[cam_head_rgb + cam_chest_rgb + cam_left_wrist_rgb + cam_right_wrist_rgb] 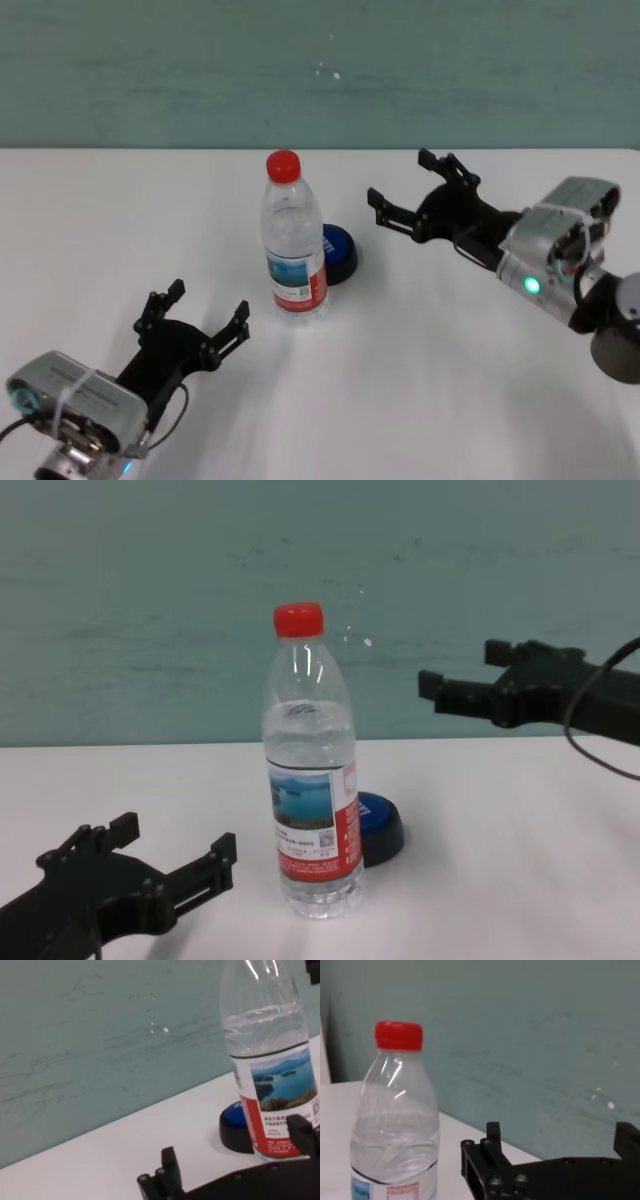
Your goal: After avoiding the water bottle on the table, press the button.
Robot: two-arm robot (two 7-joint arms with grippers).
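The water bottle (pixel 292 238) stands upright mid-table, clear with a red cap and a lake label; it also shows in the chest view (pixel 310 800), the left wrist view (pixel 272 1070) and the right wrist view (pixel 395 1125). The blue button (pixel 337 252) on its black base sits just behind and to the right of the bottle, partly hidden by it (pixel 380 825) (pixel 236 1125). My right gripper (pixel 400 185) is open, raised above the table to the right of the bottle and button. My left gripper (pixel 197 308) is open and empty, low at the near left.
The white table (pixel 450 380) stretches wide around the bottle. A teal wall (pixel 320 70) runs along its far edge.
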